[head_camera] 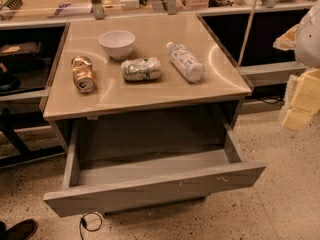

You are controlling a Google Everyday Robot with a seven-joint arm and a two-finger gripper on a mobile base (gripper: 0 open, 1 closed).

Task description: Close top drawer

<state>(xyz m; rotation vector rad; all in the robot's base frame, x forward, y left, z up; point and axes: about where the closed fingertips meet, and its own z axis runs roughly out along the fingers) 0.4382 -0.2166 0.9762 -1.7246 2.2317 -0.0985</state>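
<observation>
The top drawer is pulled far out of the grey cabinet toward me, under the tan countertop. Its flat grey front panel has small pale scuff marks and slants slightly, with the right end higher in the view. The inside of the drawer looks empty. My gripper is at the right edge of the view, pale yellow under a white arm part. It hangs beside the cabinet's right side, above and to the right of the drawer's right front corner, apart from it.
On the countertop are a white bowl, a gold can on its side, a crumpled silver-and-green can and a lying water bottle. A dark shoe and a cable loop lie on the speckled floor at the lower left.
</observation>
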